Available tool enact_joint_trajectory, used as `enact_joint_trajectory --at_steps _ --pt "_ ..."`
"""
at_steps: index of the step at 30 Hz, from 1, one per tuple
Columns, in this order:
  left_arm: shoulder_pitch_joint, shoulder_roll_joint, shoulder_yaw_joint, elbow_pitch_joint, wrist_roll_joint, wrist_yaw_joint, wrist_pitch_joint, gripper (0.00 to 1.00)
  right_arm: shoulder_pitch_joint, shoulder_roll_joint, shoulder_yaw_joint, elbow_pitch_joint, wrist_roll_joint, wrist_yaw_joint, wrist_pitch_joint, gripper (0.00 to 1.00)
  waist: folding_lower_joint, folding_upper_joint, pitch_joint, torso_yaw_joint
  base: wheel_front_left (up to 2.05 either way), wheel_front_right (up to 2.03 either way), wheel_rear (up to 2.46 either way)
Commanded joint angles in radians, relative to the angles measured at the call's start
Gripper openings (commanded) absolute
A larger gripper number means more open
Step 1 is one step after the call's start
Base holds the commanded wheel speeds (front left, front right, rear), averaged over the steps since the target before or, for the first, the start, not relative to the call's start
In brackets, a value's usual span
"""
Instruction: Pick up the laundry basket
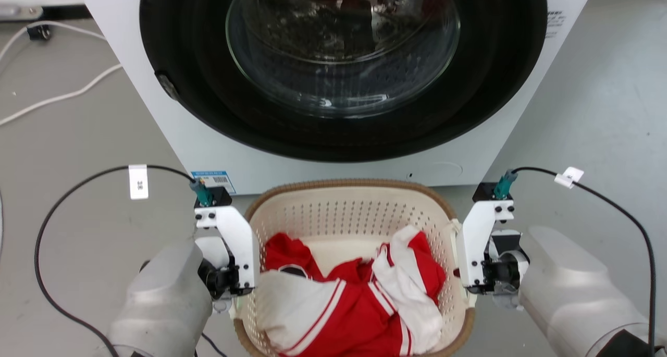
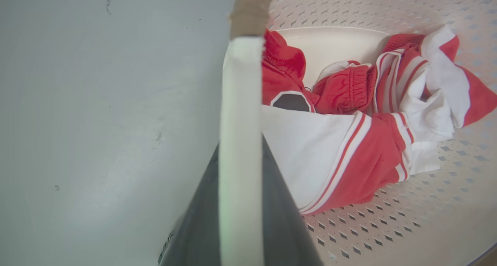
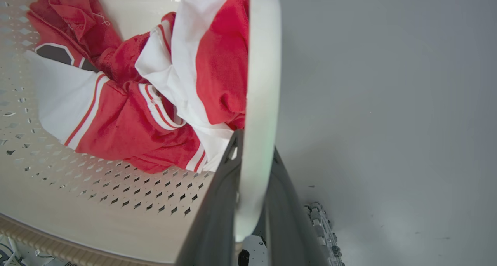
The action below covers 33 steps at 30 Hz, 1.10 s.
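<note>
Jaws on handles (image 2: 238,141), red-white clothes (image 1: 354,294) filling laundry basket (image 1: 354,211), washing machine (image 1: 200,156) behind

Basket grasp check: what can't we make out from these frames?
- Head view: near end of the laundry basket cut off by the bottom edge; underside hidden, so floor contact unknown.
- Left wrist view: left gripper fingertips blurred, partly covered by the white handle.
- Right wrist view: right gripper likewise.
- Head view: washing machine drum contents lost in door-glass reflections.
</note>
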Motion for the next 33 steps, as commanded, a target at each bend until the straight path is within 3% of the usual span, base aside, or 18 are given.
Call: enact_joint_trajectory --at_steps 1,13,33 --pt "0.017 -0.024 -0.002 -0.012 -0.016 -0.013 0.013 0.00 0.014 0.031 -0.004 -0.006 0.013 0.013 0.012 0.00 0.0002 0.0000 -0.030 -0.001 0.00 0.00 0.00" --pt "0.108 -0.042 -0.024 -0.015 -0.074 -0.013 0.037 0.00 0.077 0.044 -0.012 0.015 0.019 0.013 0.074 0.00 0.0002 0.0000 -0.140 0.006 0.00 0.00 0.00" --pt "0.159 -0.053 -0.078 -0.026 -0.121 -0.013 0.025 0.00 0.147 0.031 -0.050 0.017 -0.022 0.013 0.119 0.00 0.0002 0.0000 -0.197 0.008 0.00 0.00 0.00"
